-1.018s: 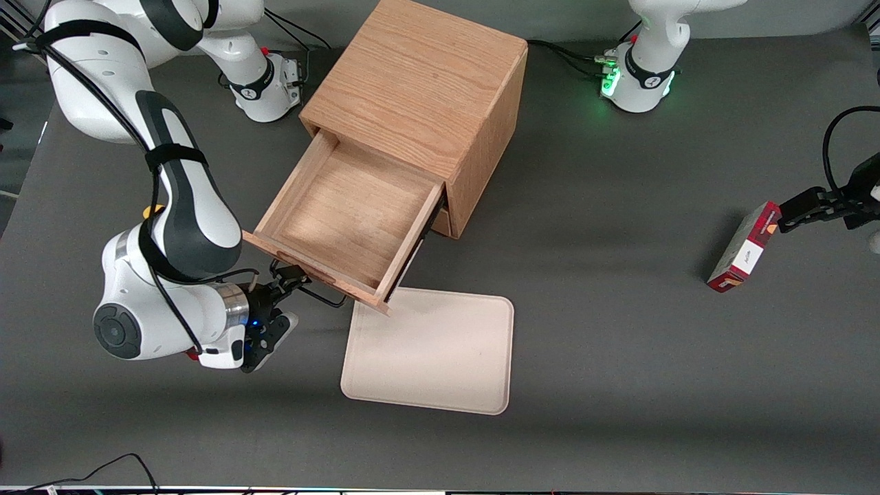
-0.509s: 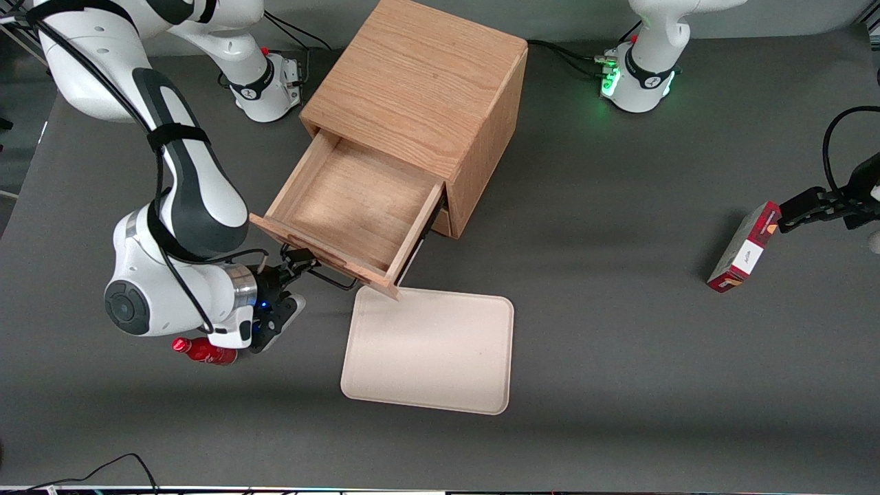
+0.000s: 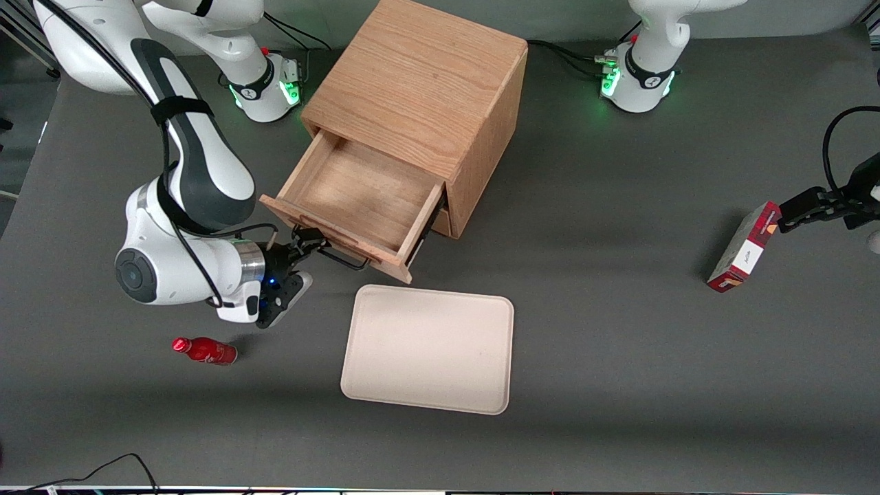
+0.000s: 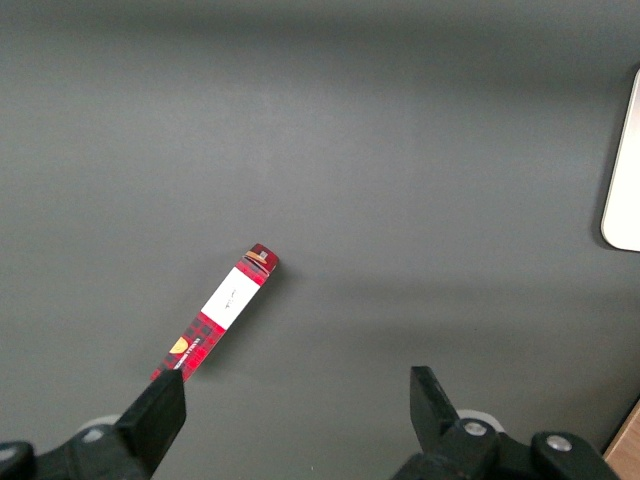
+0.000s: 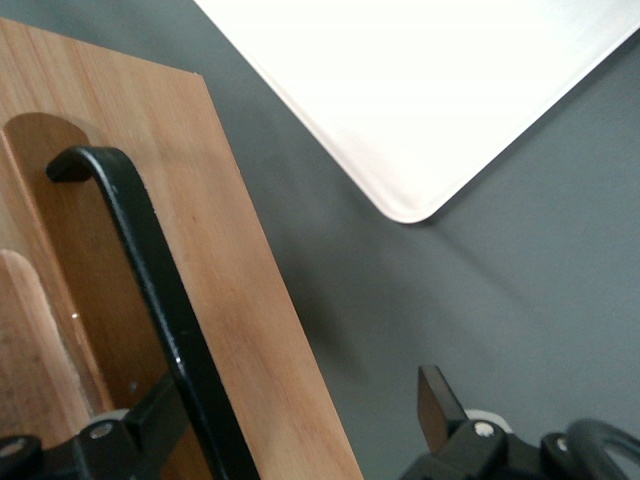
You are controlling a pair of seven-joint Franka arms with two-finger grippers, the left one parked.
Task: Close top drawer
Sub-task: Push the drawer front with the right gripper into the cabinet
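Observation:
The top drawer [image 3: 357, 199] stands partly pulled out of the oak cabinet [image 3: 419, 82], and its shallow tray is empty. Its black wire handle [image 3: 344, 258] runs along the drawer front, facing the front camera. My right gripper [image 3: 301, 265] is open at the working arm's end of that front. In the right wrist view the gripper [image 5: 297, 405] straddles the drawer front's edge [image 5: 260, 330]: one finger [image 5: 150, 420] lies by the black handle [image 5: 150, 290], the other finger [image 5: 435, 395] hangs over the bare table. Only a sliver of the lower drawer [image 3: 443, 221] shows under the top one.
A cream tray [image 3: 430, 347] lies flat on the table just nearer the front camera than the drawer, and shows in the right wrist view [image 5: 430, 80]. A red bottle [image 3: 205, 350] stands near my wrist. A red box [image 3: 744, 247] lies toward the parked arm's end.
The top drawer has slid part of the way into the cabinet, and my gripper has moved with its front. The red bottle, hidden under my wrist before, now shows.

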